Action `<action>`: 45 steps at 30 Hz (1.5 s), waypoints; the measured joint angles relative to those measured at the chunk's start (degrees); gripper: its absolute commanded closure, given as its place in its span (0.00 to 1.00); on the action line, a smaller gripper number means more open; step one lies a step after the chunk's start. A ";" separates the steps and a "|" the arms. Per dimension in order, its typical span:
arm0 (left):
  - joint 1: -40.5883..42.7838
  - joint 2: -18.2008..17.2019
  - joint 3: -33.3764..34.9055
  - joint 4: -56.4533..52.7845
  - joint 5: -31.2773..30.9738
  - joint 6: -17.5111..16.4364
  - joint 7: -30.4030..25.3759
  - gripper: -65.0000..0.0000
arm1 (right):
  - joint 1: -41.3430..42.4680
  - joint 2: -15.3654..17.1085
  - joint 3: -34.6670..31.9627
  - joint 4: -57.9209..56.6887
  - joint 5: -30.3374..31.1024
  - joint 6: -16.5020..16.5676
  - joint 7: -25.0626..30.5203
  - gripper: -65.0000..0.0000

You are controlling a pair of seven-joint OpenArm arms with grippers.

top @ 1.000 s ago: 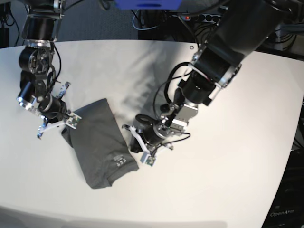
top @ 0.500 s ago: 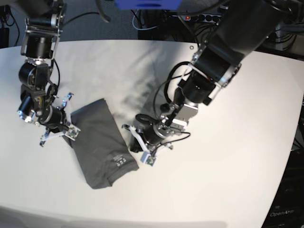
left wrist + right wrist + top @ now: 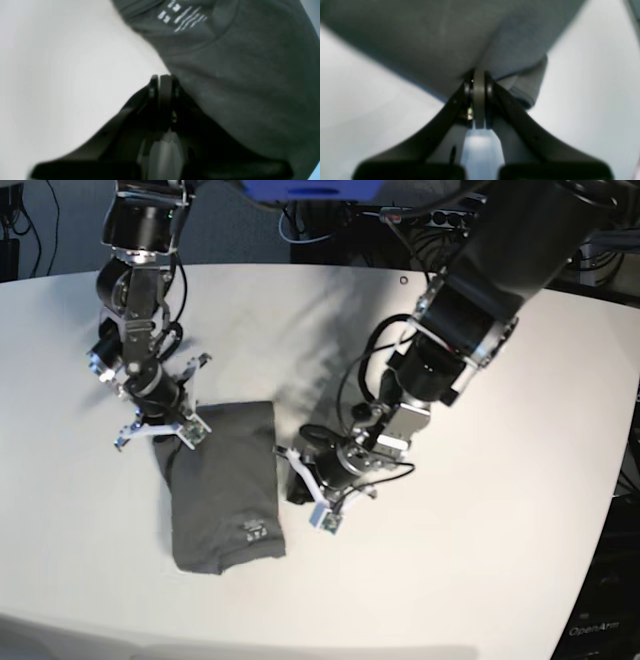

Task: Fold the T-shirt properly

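The dark grey T-shirt [image 3: 225,480] lies folded into a narrow oblong on the white table [image 3: 480,560], its white label mark [image 3: 255,530] near the front end. At the shirt's far left corner, my right gripper [image 3: 162,434] is shut on the cloth. In the right wrist view the T-shirt [image 3: 420,37] puckers around the closed gripper [image 3: 478,74]. My left gripper [image 3: 293,485] sits low at the shirt's right edge. In the left wrist view the gripper [image 3: 162,78] is shut, touching the T-shirt [image 3: 237,75] edge, with no cloth visible between the jaws. The label mark [image 3: 182,15] shows ahead.
Cables and a power strip [image 3: 430,216] lie beyond the table's far edge. A blue object [image 3: 310,188] hangs at the top centre. The bulky left arm [image 3: 470,310] stretches over the table's right half.
The right arm has swung right and toward the back, pulling the shirt's far corner with it. The shirt now lies straighter and further right. The left gripper barely moved.
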 measured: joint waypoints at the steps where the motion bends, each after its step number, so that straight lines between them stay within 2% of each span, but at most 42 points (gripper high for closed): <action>1: -0.11 -0.59 -0.11 -0.02 -0.20 0.04 -0.04 0.97 | -0.09 -0.76 0.02 0.72 0.11 0.02 -1.11 1.00; 7: -0.42 -1.81 -0.15 0.02 -0.20 0.61 -0.11 0.97 | -3.08 -3.76 -0.26 4.52 0.20 0.00 -3.87 1.00; 12: -0.28 -3.65 -0.17 0.07 -4.22 -0.07 -0.26 0.97 | -3.10 -3.50 -0.20 4.70 0.07 0.02 -3.69 1.00; 17: -0.26 -7.80 0.20 0.22 -11.26 -0.83 -0.31 0.97 | -3.02 -0.02 -0.33 6.25 -0.07 0.02 -4.00 1.00; 23: 0.26 -10.27 0.17 0.50 -12.00 -0.90 -1.05 0.97 | -3.15 2.78 -0.35 7.61 0.00 0.02 -3.82 1.00; 27: 4.28 -13.60 0.00 7.52 -11.98 -0.42 -1.03 0.97 | -3.91 3.48 1.51 11.58 0.13 0.02 -3.82 1.00; 29: 7.37 -16.41 -0.22 15.96 -12.46 0.76 4.63 0.97 | -5.55 3.48 2.51 13.66 -0.15 0.02 -3.93 1.00; 31: 11.43 -20.15 -0.22 28.33 -12.22 1.95 14.82 0.97 | -8.92 3.32 3.52 15.96 0.24 0.02 -3.45 1.00; 32: 13.97 -22.21 -0.22 34.86 -13.00 2.82 17.79 0.97 | -10.21 3.23 4.09 16.33 0.20 0.00 -3.82 1.00; 35: 21.14 -27.32 0.59 51.65 -15.19 2.36 25.70 0.97 | -13.38 2.62 6.38 18.27 0.04 0.02 -4.04 1.00; 38: 22.93 -28.76 -2.60 60.13 -15.87 1.33 28.30 0.97 | -14.75 1.01 8.15 20.20 0.17 0.02 -3.28 1.00; 41: 24.72 -29.22 -8.83 64.39 -15.96 2.32 29.57 0.97 | -16.74 0.46 8.37 21.99 0.11 0.02 -3.30 1.00; 45: 33.38 -31.78 -15.41 70.82 -15.34 1.95 34.82 0.97 | -21.31 -1.09 11.02 24.41 1.70 0.02 -2.64 1.00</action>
